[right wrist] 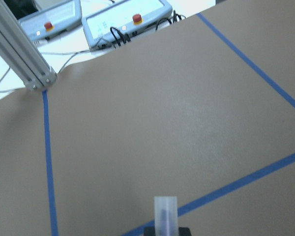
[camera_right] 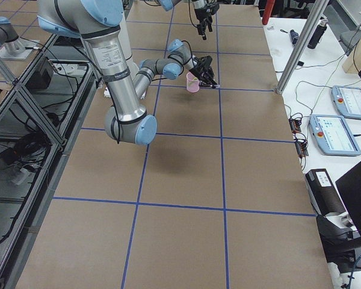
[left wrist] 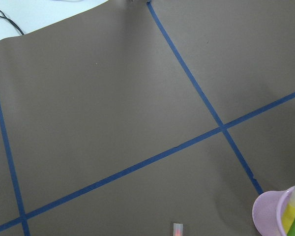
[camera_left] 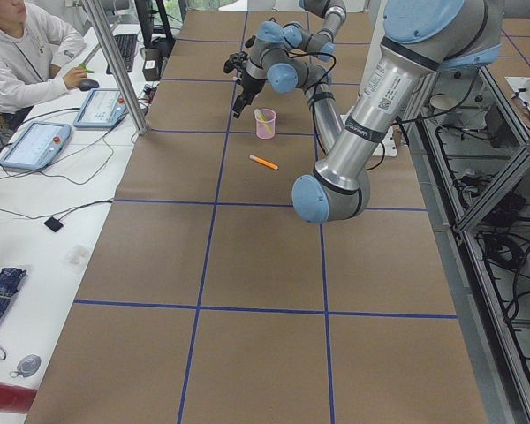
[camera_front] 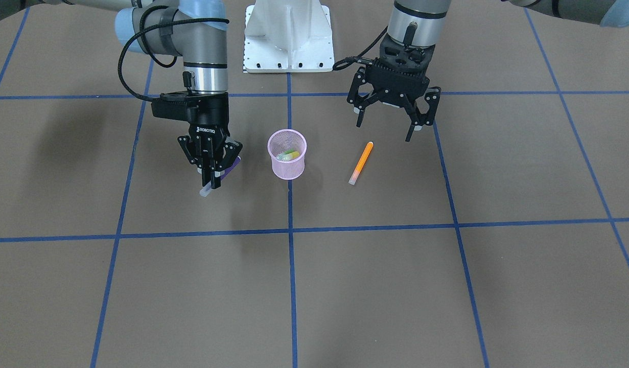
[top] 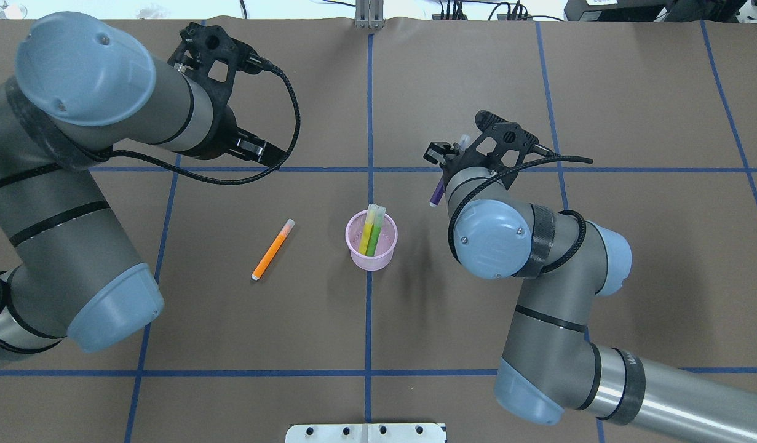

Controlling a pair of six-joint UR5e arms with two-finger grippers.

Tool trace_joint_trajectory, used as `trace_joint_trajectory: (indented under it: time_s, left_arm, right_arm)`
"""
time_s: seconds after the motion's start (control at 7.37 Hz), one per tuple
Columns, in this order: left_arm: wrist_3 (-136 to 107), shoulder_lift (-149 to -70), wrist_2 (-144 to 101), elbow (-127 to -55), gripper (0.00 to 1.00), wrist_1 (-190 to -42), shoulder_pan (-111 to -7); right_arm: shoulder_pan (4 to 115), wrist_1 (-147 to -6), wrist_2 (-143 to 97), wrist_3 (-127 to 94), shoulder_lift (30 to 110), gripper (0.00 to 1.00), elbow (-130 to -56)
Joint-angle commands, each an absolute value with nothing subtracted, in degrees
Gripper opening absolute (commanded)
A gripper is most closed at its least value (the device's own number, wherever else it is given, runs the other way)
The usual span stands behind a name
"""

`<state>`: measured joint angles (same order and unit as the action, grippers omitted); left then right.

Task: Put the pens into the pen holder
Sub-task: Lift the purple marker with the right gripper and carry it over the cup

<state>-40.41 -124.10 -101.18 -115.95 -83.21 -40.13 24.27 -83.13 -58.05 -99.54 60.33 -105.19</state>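
Right gripper (camera_front: 212, 180) was clamped on the purple pen (camera_front: 205, 191), holding it off the brown table (camera_front: 447, 286) near the pen holder (camera_front: 287, 162), on the robot's right of it. The front view showed the pen slanting through the closed fingers, with its whitish cap end poking out below. The overhead view hid most of this behind the wrist and showed only a purple tip and the pale cap. The right wrist view caught just the pale cap jutting forward over the paper. On the other side, the left gripper (camera_front: 387, 127) hung with its jaws spread wide and nothing between them. It was above the table beyond the orange pen (camera_front: 361, 162) and not touching it. That pen lay flat near the holder, on the robot's left of it. The pink mesh cup stood upright on a blue tape line. From the front pen bodies and cap ends showed inside it. The overhead view made plain that the yellow pen (top: 368, 229) and green pen (top: 374, 237) leaned side by side, their caps over the far rim. The left wrist view clipped the cup into its lower right corner.
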Motion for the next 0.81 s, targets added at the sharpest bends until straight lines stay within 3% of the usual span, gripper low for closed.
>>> trace_joint_trajectory:
  time_s: [0.0,0.68]
  left_arm:
    - [-40.5,-124.0,-101.2,-114.2,1.0,-84.9,-40.1]
    - [-40.5,-123.8,-101.2,-112.9,1.0,-84.9,-40.1]
  right_arm:
    - [19.3,-84.1,-46.9,-102.2,58.0,0.0,-104.9]
    - [12.1,-84.3,-39.3,-103.9,56.1,0.0,-103.5]
